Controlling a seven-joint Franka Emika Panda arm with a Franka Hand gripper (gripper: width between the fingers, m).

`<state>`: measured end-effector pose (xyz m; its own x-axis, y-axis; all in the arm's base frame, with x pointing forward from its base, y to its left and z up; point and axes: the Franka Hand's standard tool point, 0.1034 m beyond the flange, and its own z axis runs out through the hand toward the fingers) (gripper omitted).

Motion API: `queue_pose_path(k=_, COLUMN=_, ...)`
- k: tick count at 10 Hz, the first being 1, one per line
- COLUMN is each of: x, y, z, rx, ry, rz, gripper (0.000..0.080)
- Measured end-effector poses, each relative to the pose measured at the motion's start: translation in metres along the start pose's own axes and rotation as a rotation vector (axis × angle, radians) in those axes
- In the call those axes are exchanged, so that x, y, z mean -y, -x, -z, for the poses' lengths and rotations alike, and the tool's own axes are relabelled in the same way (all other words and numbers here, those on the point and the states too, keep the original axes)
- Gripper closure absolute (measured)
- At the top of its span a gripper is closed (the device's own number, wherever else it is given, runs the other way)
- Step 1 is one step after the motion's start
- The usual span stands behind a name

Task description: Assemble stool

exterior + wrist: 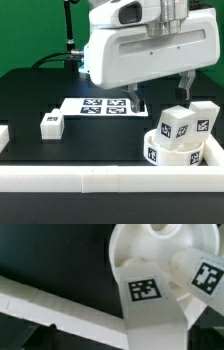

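The round white seat (172,152) lies on the table at the exterior view's right, against the front rail. Two white tagged legs stand on it, one (180,125) nearer the middle and one (205,118) further right. A third leg (52,124) lies alone at the left. My gripper (162,93) hangs open just above and behind the seat, holding nothing. In the wrist view the seat (150,243) is ahead, one leg (150,300) reaches back between my spread fingers (40,335) with a gap on the left only, and the other leg (205,274) is beside it.
The marker board (105,105) lies flat at the table's middle back. A long white rail (100,178) runs along the front edge and shows in the wrist view (50,303). Another rail piece (3,135) sits at the far left.
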<state>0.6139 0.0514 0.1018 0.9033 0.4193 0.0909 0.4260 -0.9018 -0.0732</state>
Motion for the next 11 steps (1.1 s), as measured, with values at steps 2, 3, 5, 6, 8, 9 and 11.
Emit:
queue_pose_path(k=2, x=0.009, y=0.013, z=-0.006, rx=0.175, ry=-0.026, rz=-0.010, gripper=0.0150)
queue_pose_path(k=3, x=0.009, y=0.009, z=-0.006, rx=0.262, ry=-0.029, rz=-0.006, gripper=0.0150)
queue_pose_path(k=5, x=0.006, y=0.003, z=-0.008, rx=0.307, ry=-0.021, rz=-0.003, gripper=0.0150)
queue_pose_path(k=6, x=0.008, y=0.001, z=-0.007, rx=0.302, ry=-0.018, rz=-0.006, gripper=0.0150)
queue_pose_path(k=8, x=0.012, y=-0.004, z=-0.009, rx=0.297, ry=-0.020, rz=0.002, gripper=0.0150)
queue_pose_path(k=9, x=0.012, y=-0.005, z=-0.009, rx=0.296, ry=-0.020, rz=0.002, gripper=0.0150)
queue_pose_path(k=11, x=0.018, y=-0.007, z=-0.013, rx=0.292, ry=-0.022, rz=0.006, gripper=0.0150)
